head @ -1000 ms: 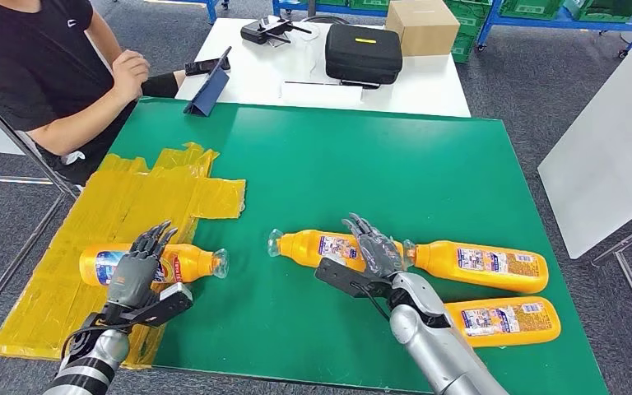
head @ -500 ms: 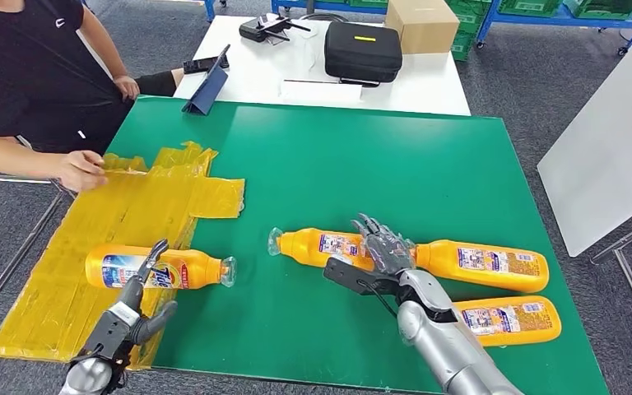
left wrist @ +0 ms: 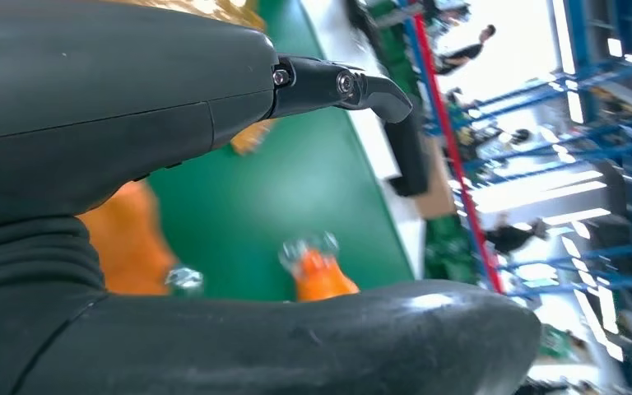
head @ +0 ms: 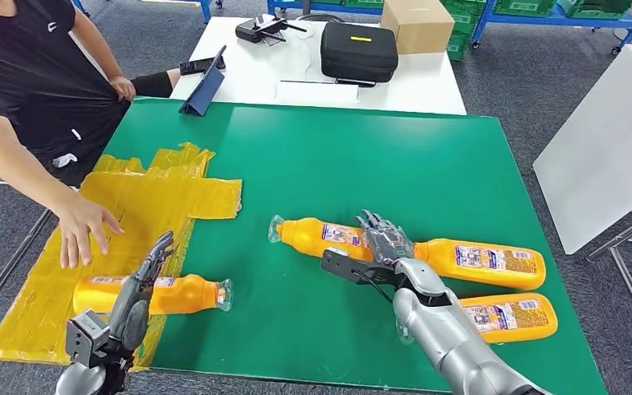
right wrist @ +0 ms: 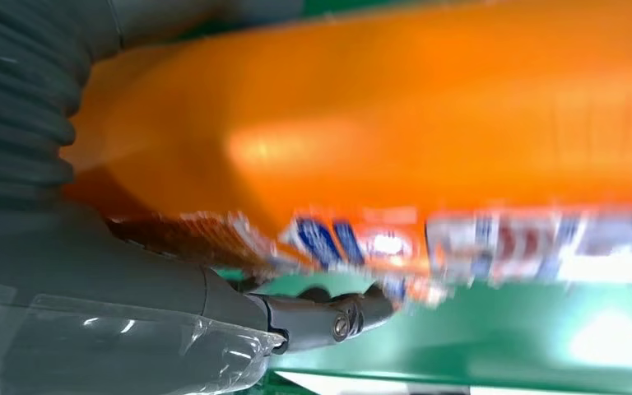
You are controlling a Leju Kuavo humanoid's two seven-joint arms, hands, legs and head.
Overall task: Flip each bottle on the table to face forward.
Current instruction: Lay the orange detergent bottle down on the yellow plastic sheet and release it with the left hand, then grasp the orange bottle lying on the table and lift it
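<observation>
Head view is read from the left side across. A person's hand (head: 82, 229) is spread on the yellow plastic sheet (head: 144, 202), just beyond the left hand (head: 136, 300). That hand is raised with its fingers (head: 158, 251) stretched out and apart, and nothing is held in them. The left bottle (head: 152, 294) lies on its side just past those fingers, partly hidden by them, its cap pointing toward the middle of the green desk (head: 378, 156).

Further right, the right hand (head: 385, 240) is laid over the middle bottle (head: 329, 237), the fingers draped across its body; whether a firm grip is made cannot be told, though close contact is shown in the right wrist view. Two more bottles, the far right bottle (head: 481, 263) and the near right bottle (head: 506, 317), lie beside and behind that hand.

For the step to go well, the middle bottle should probably be wrapped fully before it is rolled, so that its neighbour is not nudged.
</observation>
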